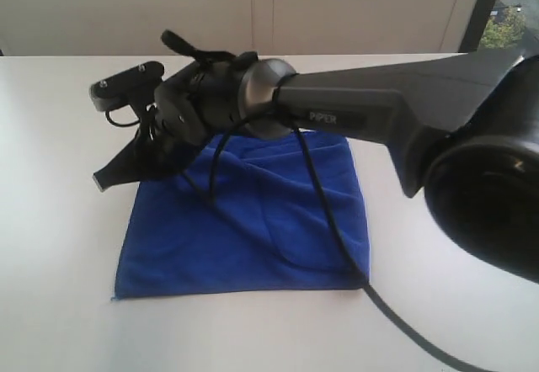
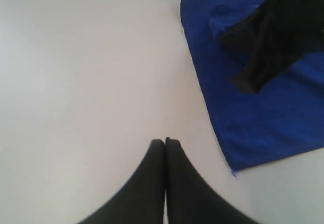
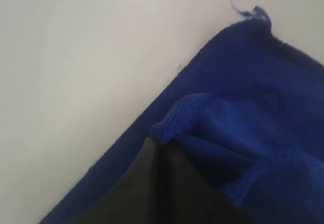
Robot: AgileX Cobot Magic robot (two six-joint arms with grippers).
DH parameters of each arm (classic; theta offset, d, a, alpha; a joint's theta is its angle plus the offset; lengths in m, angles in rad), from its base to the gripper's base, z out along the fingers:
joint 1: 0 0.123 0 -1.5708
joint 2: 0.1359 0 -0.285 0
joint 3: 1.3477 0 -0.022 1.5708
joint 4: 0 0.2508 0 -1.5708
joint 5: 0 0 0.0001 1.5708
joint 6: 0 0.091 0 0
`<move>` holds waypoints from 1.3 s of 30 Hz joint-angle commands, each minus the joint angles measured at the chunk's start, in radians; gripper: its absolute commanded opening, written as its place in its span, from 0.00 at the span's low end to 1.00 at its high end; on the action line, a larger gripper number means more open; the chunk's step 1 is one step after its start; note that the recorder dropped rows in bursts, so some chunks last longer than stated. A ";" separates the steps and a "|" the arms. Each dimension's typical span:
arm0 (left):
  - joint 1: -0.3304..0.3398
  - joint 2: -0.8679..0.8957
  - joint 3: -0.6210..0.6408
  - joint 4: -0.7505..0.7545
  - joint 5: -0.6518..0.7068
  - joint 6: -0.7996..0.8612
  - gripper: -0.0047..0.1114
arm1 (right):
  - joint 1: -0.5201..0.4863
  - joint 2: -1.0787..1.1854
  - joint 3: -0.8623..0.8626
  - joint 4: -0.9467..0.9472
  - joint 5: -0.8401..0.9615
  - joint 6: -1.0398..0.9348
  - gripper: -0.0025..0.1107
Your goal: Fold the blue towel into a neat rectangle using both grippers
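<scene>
The blue towel (image 1: 253, 220) lies rumpled on the white table (image 1: 59, 246), with a raised fold across its middle. My right gripper (image 1: 103, 182) reaches across from the right and hangs over the towel's far left corner. In the right wrist view this gripper (image 3: 162, 143) is shut, and a hemmed fold of the towel (image 3: 243, 122) bunches at its fingertips. A loose thread (image 3: 242, 12) sticks out of the corner beyond. My left gripper (image 2: 165, 141) is shut and empty over bare table, beside the towel (image 2: 263, 117). It does not show in the exterior view.
The right arm (image 1: 379, 111) and its black cable (image 1: 337, 237) cross over the towel; the cable trails off the front right. White table surrounds the cloth. A wall and a window (image 1: 514, 10) lie beyond the far edge.
</scene>
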State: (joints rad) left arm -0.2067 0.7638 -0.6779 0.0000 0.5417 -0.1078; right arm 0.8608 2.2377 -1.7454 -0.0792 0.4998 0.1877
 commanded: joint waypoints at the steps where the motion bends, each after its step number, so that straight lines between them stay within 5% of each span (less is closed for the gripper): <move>1: -0.005 -0.007 0.006 -0.006 0.004 0.002 0.04 | 0.005 0.051 0.002 0.016 -0.017 -0.012 0.04; 4: -0.005 -0.007 0.006 -0.006 0.004 0.002 0.04 | 0.005 0.057 0.002 0.043 -0.019 -0.012 0.15; 7: -0.005 -0.007 0.006 -0.006 0.004 0.002 0.04 | 0.007 0.045 -0.001 0.044 -0.031 -0.012 0.40; 13: -0.005 -0.007 0.006 -0.006 0.004 0.002 0.04 | -0.014 -0.141 0.014 0.035 0.137 -0.092 0.47; 16: -0.005 -0.007 0.006 -0.006 0.004 0.002 0.04 | -0.064 -0.172 0.063 0.034 0.137 -0.198 0.39; 21: -0.005 -0.007 0.006 -0.006 0.004 0.002 0.04 | -0.241 -0.158 0.195 0.032 0.080 -0.256 0.02; 29: -0.005 -0.007 0.006 -0.006 0.004 0.002 0.04 | -0.425 -0.087 0.242 0.032 -0.121 -0.266 0.02; 39: -0.005 -0.007 0.006 -0.006 0.004 0.002 0.04 | -0.521 -0.017 0.240 0.030 -0.199 -0.274 0.02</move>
State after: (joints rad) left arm -0.2067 0.7638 -0.6779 0.0000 0.5417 -0.1078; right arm 0.3701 2.2120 -1.5116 -0.0417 0.3151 -0.0732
